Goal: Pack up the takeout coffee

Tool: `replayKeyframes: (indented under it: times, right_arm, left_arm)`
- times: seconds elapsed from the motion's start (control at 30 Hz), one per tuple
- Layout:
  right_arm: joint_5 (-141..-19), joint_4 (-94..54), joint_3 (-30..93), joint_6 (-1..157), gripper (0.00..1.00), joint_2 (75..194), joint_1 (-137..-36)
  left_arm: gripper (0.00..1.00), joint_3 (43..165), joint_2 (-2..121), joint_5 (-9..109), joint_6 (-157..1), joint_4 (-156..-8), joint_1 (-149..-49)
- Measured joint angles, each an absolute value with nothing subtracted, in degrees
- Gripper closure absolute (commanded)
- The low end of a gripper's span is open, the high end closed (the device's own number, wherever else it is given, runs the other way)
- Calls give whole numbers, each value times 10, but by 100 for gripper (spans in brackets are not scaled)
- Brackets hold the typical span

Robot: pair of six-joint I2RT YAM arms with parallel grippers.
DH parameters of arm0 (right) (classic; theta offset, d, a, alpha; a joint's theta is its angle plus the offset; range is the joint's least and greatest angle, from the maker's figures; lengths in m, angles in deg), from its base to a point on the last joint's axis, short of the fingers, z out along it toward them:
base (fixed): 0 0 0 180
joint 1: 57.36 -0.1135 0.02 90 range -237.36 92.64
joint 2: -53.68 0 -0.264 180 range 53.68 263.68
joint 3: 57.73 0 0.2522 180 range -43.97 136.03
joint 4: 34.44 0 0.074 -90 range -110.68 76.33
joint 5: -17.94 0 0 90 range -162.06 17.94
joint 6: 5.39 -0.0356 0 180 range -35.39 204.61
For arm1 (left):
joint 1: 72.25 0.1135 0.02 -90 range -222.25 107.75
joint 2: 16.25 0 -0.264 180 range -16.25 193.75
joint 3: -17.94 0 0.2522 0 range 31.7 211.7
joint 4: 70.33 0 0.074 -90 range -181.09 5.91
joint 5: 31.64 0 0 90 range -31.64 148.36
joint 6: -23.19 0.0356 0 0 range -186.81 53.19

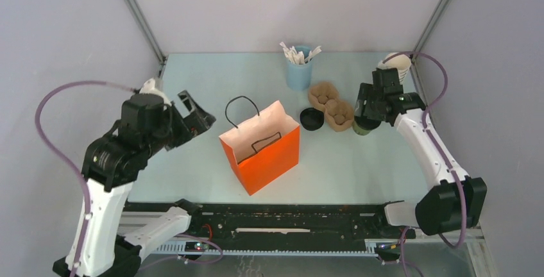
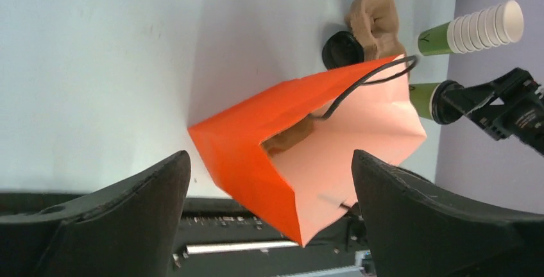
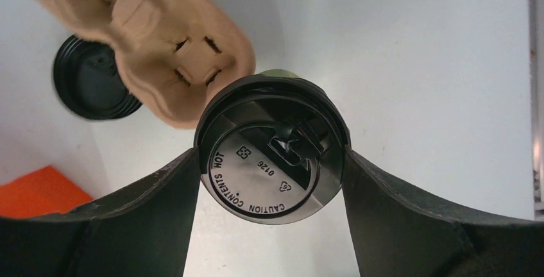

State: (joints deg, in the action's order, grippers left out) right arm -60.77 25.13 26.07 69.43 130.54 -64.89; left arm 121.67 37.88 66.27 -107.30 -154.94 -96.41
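The takeout coffee (image 3: 272, 161), a green cup under a black lid, is held up off the table beside the brown pulp carrier (image 3: 160, 52). It shows at the right in the top view (image 1: 363, 127) and in the left wrist view (image 2: 423, 97). My right gripper (image 3: 271, 155) reaches down over it (image 1: 370, 107), one finger pressed against each side of the lid. My left gripper (image 1: 197, 113) hovers left of the orange paper bag (image 1: 263, 152), open with nothing between its fingers (image 2: 269, 161). The bag (image 2: 256, 142) stands upright with its mouth open.
A stack of loose black lids (image 1: 312, 118) lies left of the carrier (image 1: 330, 104). A blue cup of stirrers (image 1: 299, 68) stands behind it. Stacked lidless cups (image 1: 398, 65) lie at the back right corner. Grey walls enclose the table.
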Motion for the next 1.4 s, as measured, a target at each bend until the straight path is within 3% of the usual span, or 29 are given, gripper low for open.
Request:
replayKeyframes:
  times: [0.07,0.17,0.37,0.5,0.63,0.8,1.17,1.4]
  right_arm:
    - [-602,246,251,695,23,1286,-678]
    - [-606,239,231,695,23,1251,-703]
    - [-619,222,208,696,23,1205,-701]
    - [-627,218,196,700,23,1179,-690]
    - [-636,216,195,702,23,1165,-683]
    - [-639,215,195,702,23,1161,-683]
    - [-648,215,195,702,24,1159,-684]
    - [-697,208,194,714,28,1125,-685]
  left_arm:
    - [1,1205,357,675,-1127,-1583,-970]
    - [12,1187,352,689,-1205,-1623,-1012]
    - [20,1176,434,716,-1355,-1653,-1142]
    - [30,1176,494,733,-1410,-1653,-1167]
    - [52,1168,513,745,-1450,-1650,-1176]
    - [58,1146,508,753,-1477,-1658,-1180]
    - [99,1146,512,778,-1445,-1664,-1188]
    - [100,1221,530,860,-1191,-1631,-1192]
